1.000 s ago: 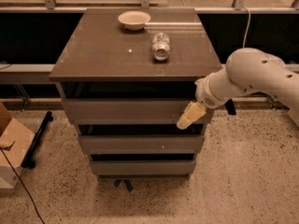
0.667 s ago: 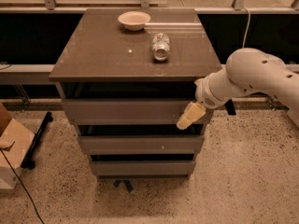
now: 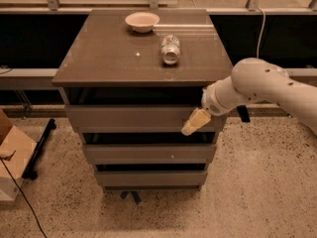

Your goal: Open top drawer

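Top drawer (image 3: 129, 118) sits directly under the cabinet's tabletop (image 3: 99, 58), with a dark gap above its front. The gripper (image 3: 194, 122) is at the front's right end; whether it is clenched or released cannot be told. A bowl (image 3: 142, 21) and a tipped can (image 3: 170, 48) rest on top

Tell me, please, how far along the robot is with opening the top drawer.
Done: the tan end effector is at the right end of the plain grey-brown handleless top drawer front, on or just before its face. In hand: getting a hold there; whether the gripper is clenched or released cannot be told. Left: the whole pull, since that front sits roughly in line with the two lower drawer fronts and none of its interior shows.
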`<state>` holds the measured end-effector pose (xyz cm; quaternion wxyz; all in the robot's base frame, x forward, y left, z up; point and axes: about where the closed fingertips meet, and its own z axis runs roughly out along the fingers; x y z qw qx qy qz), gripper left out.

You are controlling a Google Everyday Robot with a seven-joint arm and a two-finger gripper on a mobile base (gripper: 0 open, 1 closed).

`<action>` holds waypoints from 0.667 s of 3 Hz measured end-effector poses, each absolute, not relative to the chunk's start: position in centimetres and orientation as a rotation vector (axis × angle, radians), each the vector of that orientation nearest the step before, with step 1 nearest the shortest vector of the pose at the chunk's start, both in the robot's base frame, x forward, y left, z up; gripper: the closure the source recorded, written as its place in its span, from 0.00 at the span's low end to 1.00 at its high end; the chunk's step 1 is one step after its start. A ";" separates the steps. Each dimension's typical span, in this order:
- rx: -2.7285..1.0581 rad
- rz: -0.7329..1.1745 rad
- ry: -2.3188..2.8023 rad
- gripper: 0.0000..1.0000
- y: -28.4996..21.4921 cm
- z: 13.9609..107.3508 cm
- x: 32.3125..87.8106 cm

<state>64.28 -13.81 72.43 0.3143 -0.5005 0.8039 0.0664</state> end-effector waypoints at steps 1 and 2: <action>-1.335 0.149 2.126 0.00 -12.8 70.9 65.4; -1.342 0.167 2.121 0.02 -11.6 69.3 66.6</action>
